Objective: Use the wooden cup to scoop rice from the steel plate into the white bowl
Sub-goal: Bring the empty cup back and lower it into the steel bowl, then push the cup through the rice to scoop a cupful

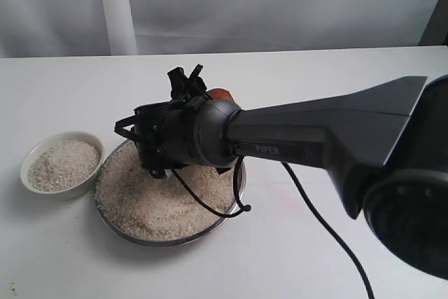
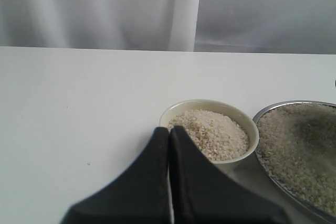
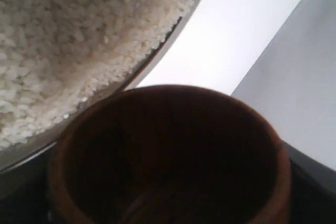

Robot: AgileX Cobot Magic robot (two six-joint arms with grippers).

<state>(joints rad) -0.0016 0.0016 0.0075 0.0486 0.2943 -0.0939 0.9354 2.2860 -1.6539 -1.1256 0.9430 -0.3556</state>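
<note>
The steel plate (image 1: 175,241) lies mid-table, filled with a loose heap of rice (image 1: 154,201). Left of it stands the white bowl (image 1: 61,135), heaped with grains. My right gripper (image 1: 206,96) hangs over the plate's far side, shut on the wooden cup (image 1: 221,94), of which only a reddish-brown edge shows past the arm. In the right wrist view the wooden cup (image 3: 63,150) looks dark and empty inside, with the plate's rim (image 3: 152,64) and the rice (image 3: 63,35) beyond it; the cup hides the fingers. My left gripper (image 2: 169,129) is shut and empty, some way from the white bowl (image 2: 253,132).
The right arm's black cable (image 1: 210,209) droops over the plate's near right rim and trails across the white table (image 1: 315,243). A pale curtain (image 1: 280,5) closes off the back. The steel plate (image 2: 273,109) almost touches the bowl.
</note>
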